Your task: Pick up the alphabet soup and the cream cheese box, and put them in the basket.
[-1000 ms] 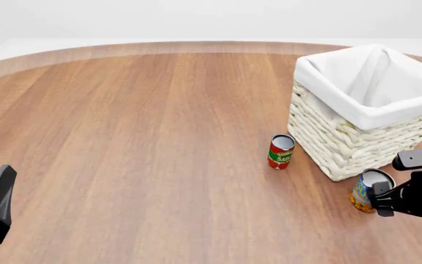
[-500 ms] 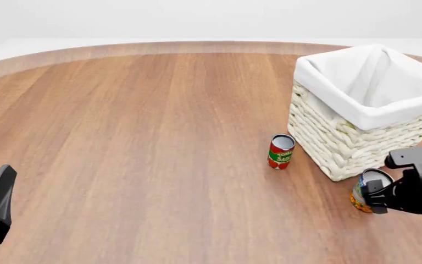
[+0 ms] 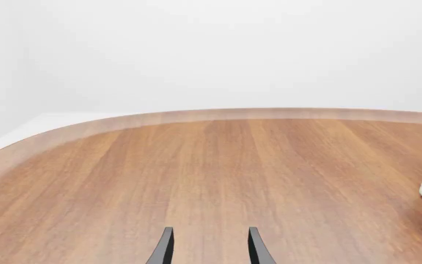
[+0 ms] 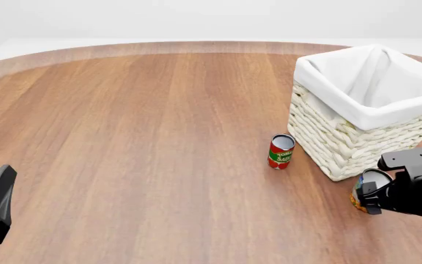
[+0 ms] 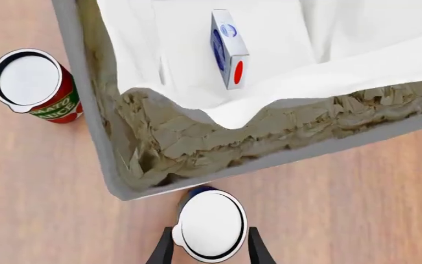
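On the round wooden table (image 4: 138, 143), you are straddling the blue-and-yellow alphabet soup can (image 5: 211, 224) with the right gripper (image 5: 211, 250), its jaws spread ready to clamp; the blue-and-white cream cheese box (image 5: 228, 48) is already lying inside the cream wicker basket (image 5: 196, 159), and the left gripper (image 3: 209, 247) is idling, parted and empty.

The basket (image 4: 343, 144) wall stands seemingly just beyond the alphabet soup (image 4: 362, 190).

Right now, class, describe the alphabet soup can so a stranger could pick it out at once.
Find the wicker basket on the right of the table. At its near corner stands the alphabet soup can, between the right gripper fingers. Unlike the smaller red tomato sauce can, its label is blue and yellow-orange.
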